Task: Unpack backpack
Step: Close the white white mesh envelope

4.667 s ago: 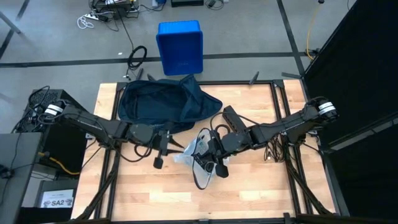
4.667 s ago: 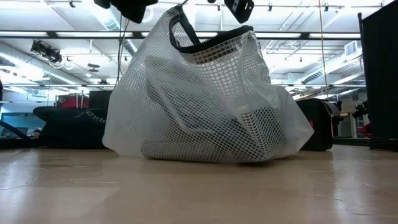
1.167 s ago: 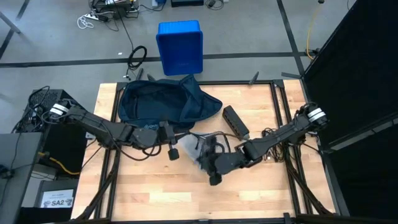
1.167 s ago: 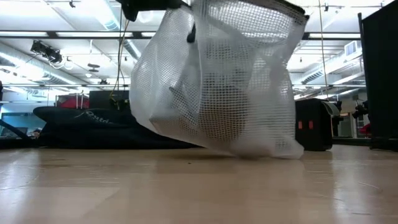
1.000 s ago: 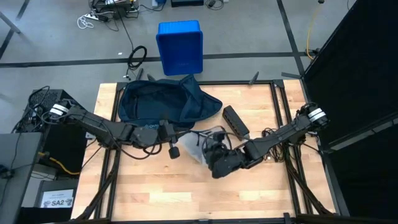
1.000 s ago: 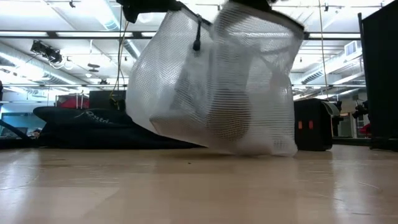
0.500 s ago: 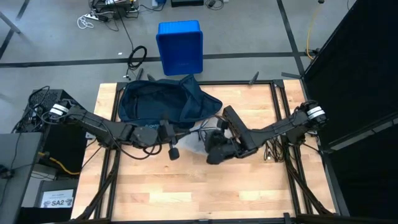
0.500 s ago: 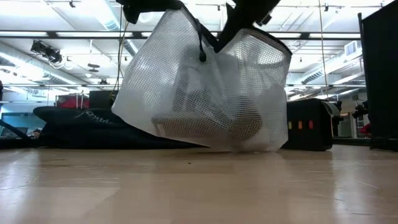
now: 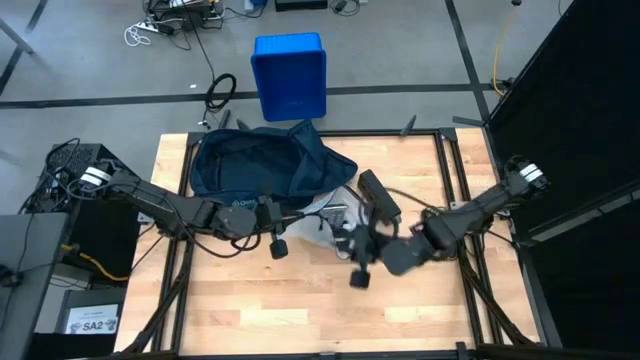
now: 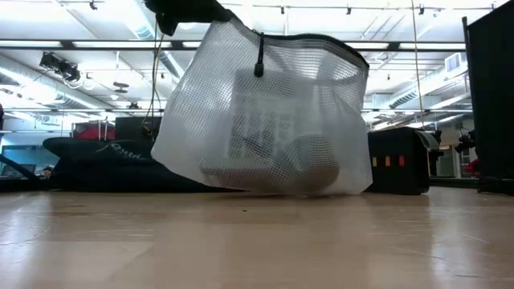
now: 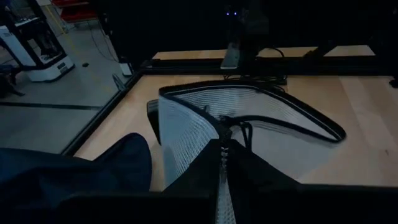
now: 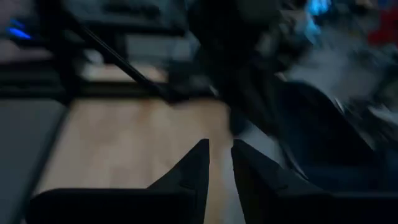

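While the left gripper [image 9: 277, 243] pinches the mesh pouch [image 10: 265, 120] rim, the pouch rests on the bench [image 9: 230, 300]. The right gripper [image 12: 217, 163], slightly parted, holds nothing beside the backpack [image 9: 262, 165].

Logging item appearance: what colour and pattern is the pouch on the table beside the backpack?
White see-through grid mesh pouch with a dark rim; clearest in the low view.

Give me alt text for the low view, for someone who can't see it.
A white mesh pouch with a black zipper rim fills the centre, its base on the wooden table, pale items showing inside. The left hand grips its upper corner. The dark backpack lies behind.
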Motion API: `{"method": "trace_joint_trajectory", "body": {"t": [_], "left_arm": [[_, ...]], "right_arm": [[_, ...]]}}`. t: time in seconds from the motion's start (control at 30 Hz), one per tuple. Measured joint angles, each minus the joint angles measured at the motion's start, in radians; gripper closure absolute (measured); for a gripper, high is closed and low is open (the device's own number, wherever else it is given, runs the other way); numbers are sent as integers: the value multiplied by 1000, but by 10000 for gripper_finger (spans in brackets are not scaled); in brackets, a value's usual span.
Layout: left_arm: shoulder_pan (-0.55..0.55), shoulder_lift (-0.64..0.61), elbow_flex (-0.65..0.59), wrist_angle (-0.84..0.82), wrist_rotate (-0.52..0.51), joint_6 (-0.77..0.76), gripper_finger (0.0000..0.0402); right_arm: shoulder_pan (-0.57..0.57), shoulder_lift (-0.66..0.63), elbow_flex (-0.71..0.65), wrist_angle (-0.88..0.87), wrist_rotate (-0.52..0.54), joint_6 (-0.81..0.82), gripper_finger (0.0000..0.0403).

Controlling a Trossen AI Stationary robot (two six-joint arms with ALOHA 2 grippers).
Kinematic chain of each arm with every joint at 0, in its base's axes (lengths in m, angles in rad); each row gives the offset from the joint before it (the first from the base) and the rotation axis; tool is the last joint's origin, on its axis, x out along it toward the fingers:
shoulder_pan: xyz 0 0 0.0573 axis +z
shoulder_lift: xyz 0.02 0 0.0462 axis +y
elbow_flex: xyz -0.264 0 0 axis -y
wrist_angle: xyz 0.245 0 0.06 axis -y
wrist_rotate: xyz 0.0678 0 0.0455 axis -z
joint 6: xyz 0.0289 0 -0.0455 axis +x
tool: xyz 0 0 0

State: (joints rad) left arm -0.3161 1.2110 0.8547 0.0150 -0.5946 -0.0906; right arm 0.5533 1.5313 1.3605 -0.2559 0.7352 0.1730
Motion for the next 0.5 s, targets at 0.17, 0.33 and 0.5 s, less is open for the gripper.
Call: {"method": "trace_joint_trajectory", "body": {"t": [0.17, 0.33, 0.5], "left_arm": [[0, 0, 0, 9, -10, -4, 401], [0, 0, 0, 12, -14, -18, 401], [0, 0, 0, 14, -16, -23, 401]], "right_arm": [[103, 103, 1, 204, 70, -75, 357], [124, 284, 0, 347, 128, -89, 367], [97, 442, -1, 351, 282, -50, 386]]}}
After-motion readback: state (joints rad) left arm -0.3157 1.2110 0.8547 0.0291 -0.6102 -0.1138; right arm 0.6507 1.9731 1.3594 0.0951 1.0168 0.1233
